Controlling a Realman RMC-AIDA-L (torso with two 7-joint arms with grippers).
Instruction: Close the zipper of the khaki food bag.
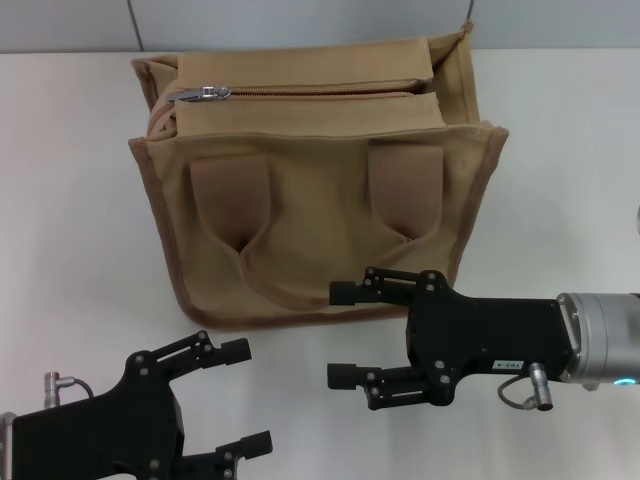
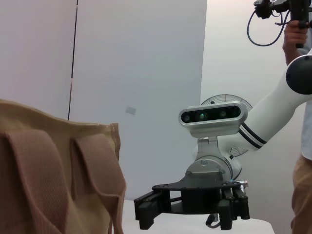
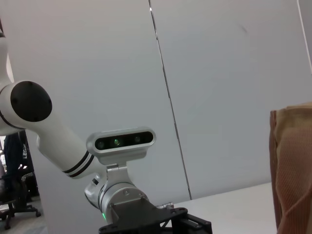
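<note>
Head view, bag: the khaki food bag [image 1: 320, 190] stands upright on the white desk [image 1: 70, 200], upper centre of the frame, its looped strap handle facing the camera.
Head view, zipper: the zipper [image 1: 320, 91] runs left to right along the bag's top; its silver pull tab [image 1: 205, 93] lies at the left end.
Head view, hands: the left hand [image 1: 247, 396], lower left, and the right hand [image 1: 342, 334], lower centre, both spread, clear of the bag.
Left wrist view: the bag's strapped front fills the lower left; the right hand [image 2: 146, 209] is spread at bottom centre.
Right wrist view: a bag edge [image 3: 292, 170] at the right border.

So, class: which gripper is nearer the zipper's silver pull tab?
Right, marginally. The left gripper sits almost directly below the pull tab; the right gripper lies less far below, offset right.
</note>
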